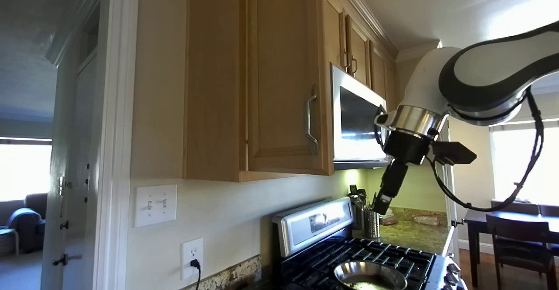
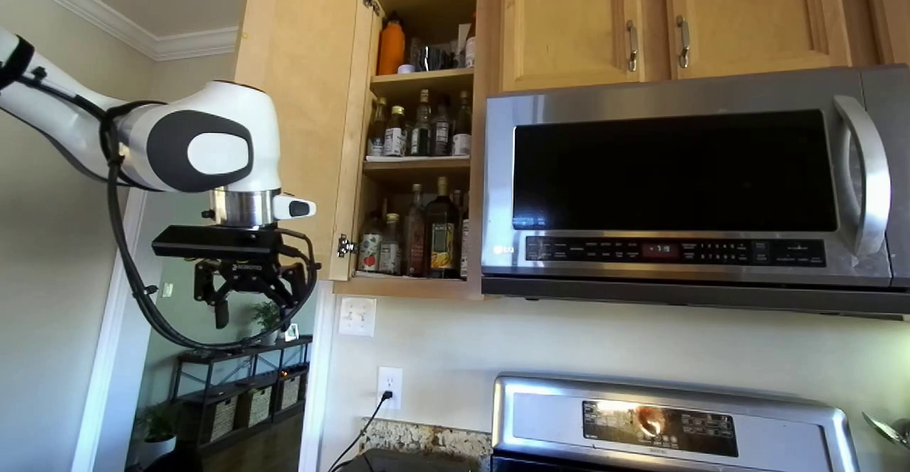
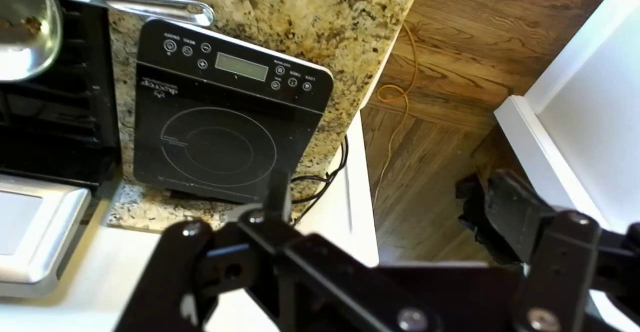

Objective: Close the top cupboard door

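Zero load in gripper (image 2: 254, 315). Hangs apart with jaws wide, ending lower in both exterior views than top cupboard door (image 1: 286, 74), swung out from cabinet (image 2: 488, 138), lengthwise upright. Probably calls for rising, then pushing on handle (image 1: 308, 119) side.

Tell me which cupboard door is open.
The tall door beside the microwave: it's swung out, baring shelved bottles; the short doors above the microwave look shut.

White arm (image 2: 234, 104), black gripper (image 2: 254, 314).
A dark patch (image 2: 168, 147) frames a white oval (image 2: 219, 154); a silver collar (image 2: 244, 207) sits between arm and gripper, a black cable (image 2: 119, 223) loops alongside, shiny screws (image 3: 412, 319) stud the links (image 3: 561, 267).
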